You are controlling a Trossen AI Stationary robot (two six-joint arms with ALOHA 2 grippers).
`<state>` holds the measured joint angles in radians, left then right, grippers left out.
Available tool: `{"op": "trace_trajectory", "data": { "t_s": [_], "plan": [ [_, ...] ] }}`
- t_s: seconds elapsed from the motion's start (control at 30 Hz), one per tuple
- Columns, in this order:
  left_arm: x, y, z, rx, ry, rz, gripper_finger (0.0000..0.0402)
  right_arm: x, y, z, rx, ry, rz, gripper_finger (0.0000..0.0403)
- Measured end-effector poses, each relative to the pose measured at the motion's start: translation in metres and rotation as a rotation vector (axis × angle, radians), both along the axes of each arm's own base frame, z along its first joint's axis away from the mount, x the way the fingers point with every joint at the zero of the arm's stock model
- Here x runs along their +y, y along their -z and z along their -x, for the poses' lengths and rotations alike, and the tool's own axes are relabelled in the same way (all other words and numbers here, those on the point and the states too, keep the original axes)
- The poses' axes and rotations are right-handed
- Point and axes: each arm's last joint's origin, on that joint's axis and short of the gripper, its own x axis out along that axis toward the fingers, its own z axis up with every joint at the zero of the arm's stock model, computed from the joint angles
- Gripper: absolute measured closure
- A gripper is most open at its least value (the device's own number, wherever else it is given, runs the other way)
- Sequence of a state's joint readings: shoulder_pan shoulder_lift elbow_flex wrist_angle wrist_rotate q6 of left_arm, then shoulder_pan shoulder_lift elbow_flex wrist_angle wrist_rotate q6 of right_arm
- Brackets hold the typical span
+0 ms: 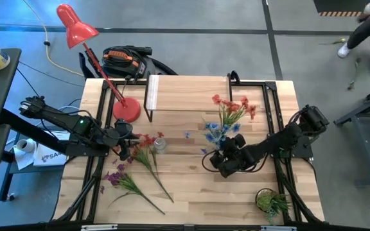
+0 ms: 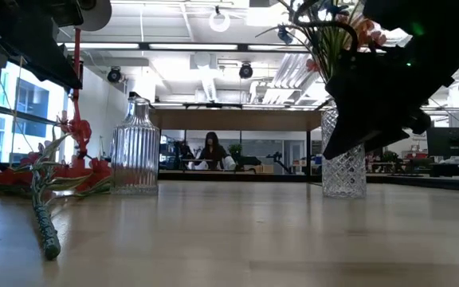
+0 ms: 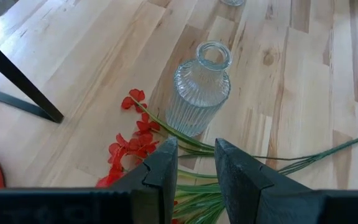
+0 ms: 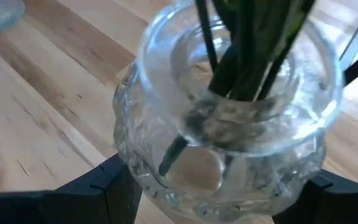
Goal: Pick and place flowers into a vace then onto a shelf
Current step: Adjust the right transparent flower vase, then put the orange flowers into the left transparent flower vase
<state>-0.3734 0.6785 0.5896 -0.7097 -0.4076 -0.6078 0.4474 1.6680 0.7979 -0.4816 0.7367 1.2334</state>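
right gripper [image 4: 213, 186] fingers flank a cut-glass vase [image 4: 229, 124] holding flowers [image 1: 230, 112]; left gripper [image 3: 196, 165] fingers, slightly apart, straddle red flower stems [image 3: 229, 152] on the bench [image 1: 191, 192].

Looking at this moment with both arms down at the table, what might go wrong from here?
1. The right gripper has its fingers on either side of the cut-glass vase, which holds tall flower stems; a lift could let the smooth glass slip or tip top-heavy.
2. The left gripper hangs open over the red flowers lying beside the empty ribbed vase; closing might miss the thin stems or nudge that vase.
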Motion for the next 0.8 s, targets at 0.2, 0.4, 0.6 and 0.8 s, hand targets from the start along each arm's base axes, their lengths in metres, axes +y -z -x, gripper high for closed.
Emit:
{"op": "trace_trajectory", "data": {
  "t_s": [0.2,0.4,0.6,0.8],
  "plan": [
    [0.000,0.000,0.000,0.000,0.000,0.000,0.0261,0.005,0.001,0.003,0.035,-0.064,0.046,0.0125],
    [0.000,0.000,0.000,-0.001,-0.002,0.002,0.0261,0.006,0.004,0.008,0.115,-0.062,-0.060,0.0061],
    [0.000,0.000,0.000,-0.004,-0.003,0.003,0.0261,0.007,0.007,0.015,0.186,0.004,-0.213,0.0018],
    [0.000,0.000,0.000,-0.005,-0.005,0.003,0.0261,0.019,0.008,0.020,0.176,0.016,-0.278,0.0017]
  ]
}}
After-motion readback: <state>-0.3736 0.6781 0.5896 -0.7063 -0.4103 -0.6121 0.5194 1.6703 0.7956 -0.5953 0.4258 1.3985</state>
